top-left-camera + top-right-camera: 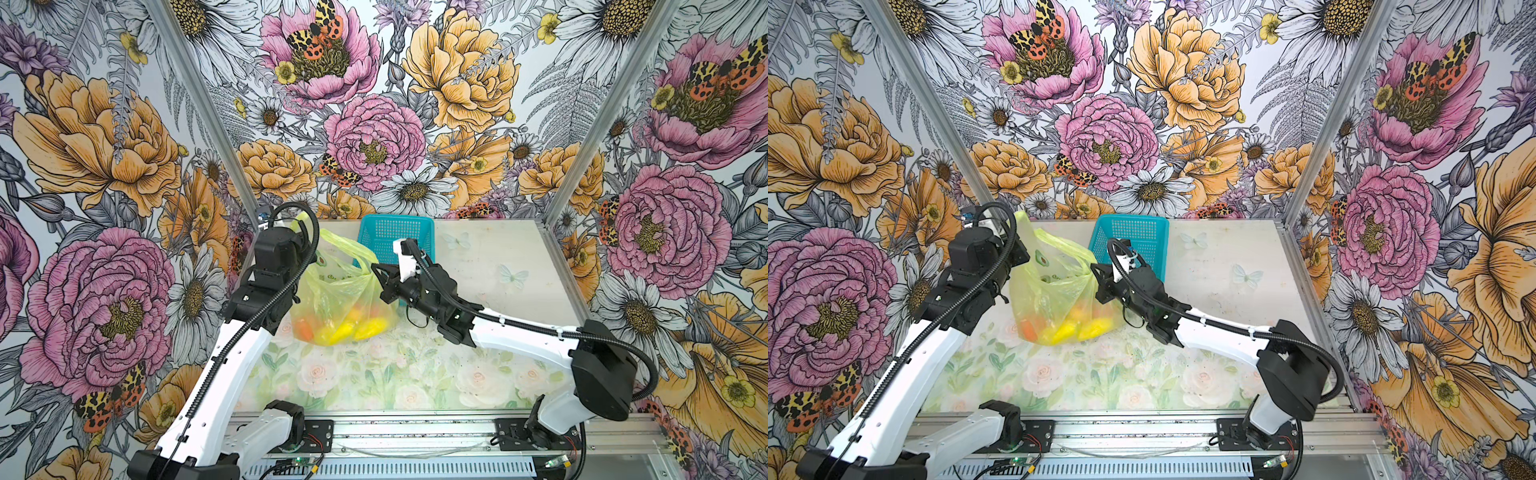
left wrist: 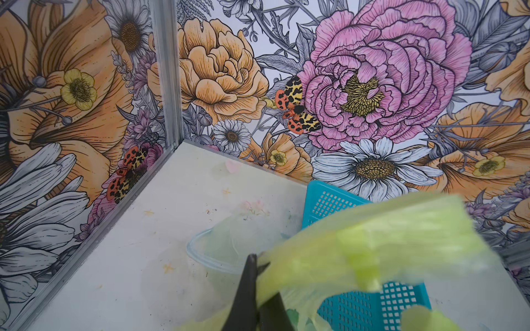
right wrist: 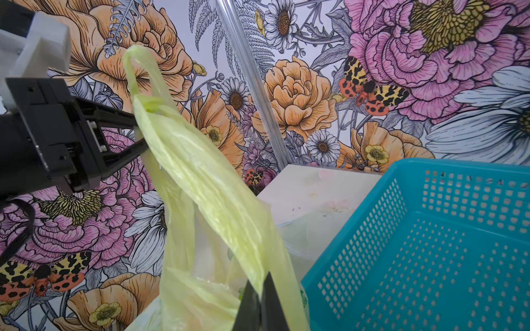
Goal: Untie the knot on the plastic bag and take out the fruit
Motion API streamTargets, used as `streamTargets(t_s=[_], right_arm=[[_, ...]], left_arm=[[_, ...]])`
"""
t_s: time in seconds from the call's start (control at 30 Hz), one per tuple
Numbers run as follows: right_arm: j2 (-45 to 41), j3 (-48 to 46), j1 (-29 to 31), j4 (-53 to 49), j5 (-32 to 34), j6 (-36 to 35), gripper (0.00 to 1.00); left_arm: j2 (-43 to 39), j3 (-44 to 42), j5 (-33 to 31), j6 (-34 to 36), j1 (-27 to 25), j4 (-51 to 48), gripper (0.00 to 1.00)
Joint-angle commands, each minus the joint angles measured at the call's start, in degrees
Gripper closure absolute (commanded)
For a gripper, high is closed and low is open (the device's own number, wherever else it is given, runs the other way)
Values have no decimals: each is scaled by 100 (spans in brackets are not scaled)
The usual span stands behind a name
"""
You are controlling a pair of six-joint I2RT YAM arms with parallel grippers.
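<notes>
Arms (image 1: 519,336) outstretched, left fingers (image 3: 114,116) and right fingers (image 3: 272,306) each tight on a handle of the plastic bag (image 1: 340,291) (left higher).

The plastic bag (image 1: 332,286) is translucent yellow-green with small green motifs, its fruit (image 1: 345,330) yellow and orange, the perforated basket (image 1: 390,235) turquoise, the tabletop (image 1: 374,374) pale rose-printed, the walls (image 1: 374,137) pink-and-orange floral.

The desk (image 1: 478,266) is being overlooked from above by both top views, the basket (image 3: 430,243) being caught close by wrist cams.
</notes>
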Motion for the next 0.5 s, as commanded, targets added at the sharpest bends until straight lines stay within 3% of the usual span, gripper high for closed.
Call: streamTargets(t_s=[0.0, 0.17, 0.23, 0.33, 0.47], right_arm=[[521, 800, -85, 367, -506, 142, 100], [1281, 1609, -156, 5, -758, 172, 99], [1376, 1680, -210, -123, -758, 213, 93], [1257, 1539, -282, -456, -629, 253, 79], [730, 1011, -282, -770, -302, 105, 45]], left_arm=[[188, 384, 413, -165, 289, -196, 97], [395, 502, 536, -221, 478, -287, 98], [360, 275, 529, -316, 479, -280, 99], [218, -378, 444, -618, 469, -215, 100], [-55, -1203, 449, -886, 402, 73, 100]])
